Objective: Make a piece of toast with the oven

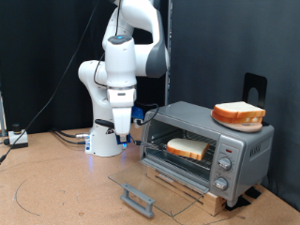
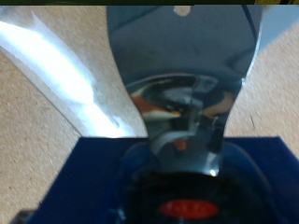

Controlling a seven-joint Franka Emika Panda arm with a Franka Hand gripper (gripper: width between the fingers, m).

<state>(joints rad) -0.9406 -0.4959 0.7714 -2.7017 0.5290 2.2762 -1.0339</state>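
Black curtain backs a brown surface (image 1: 56, 187) where the oven (image 1: 211, 150) stands door-down, one piece of toast (image 1: 187, 147) on its rack for heating, two more slices stacked on top; my gripper (image 1: 123, 137) hangs beside it, a shiny metal tool between its fingers.

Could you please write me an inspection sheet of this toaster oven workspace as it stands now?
Surface: brown board table, bare in front.
Job's things: boxy silver-grey toaster oven, its glass drop-down door open and lying flat; one pale tan bread slice on the rack inside; two more slices stacked on top of the oven.
Clutter: a small box at the table's far left; a black stand behind the oven.
Gripper: the white arm's gripper hangs at the exterior view's left of the oven, a shiny metal tool between its fingers in the wrist view.
Cables: wires trail along the table from the arm's base.
Surroundings: black curtain behind.
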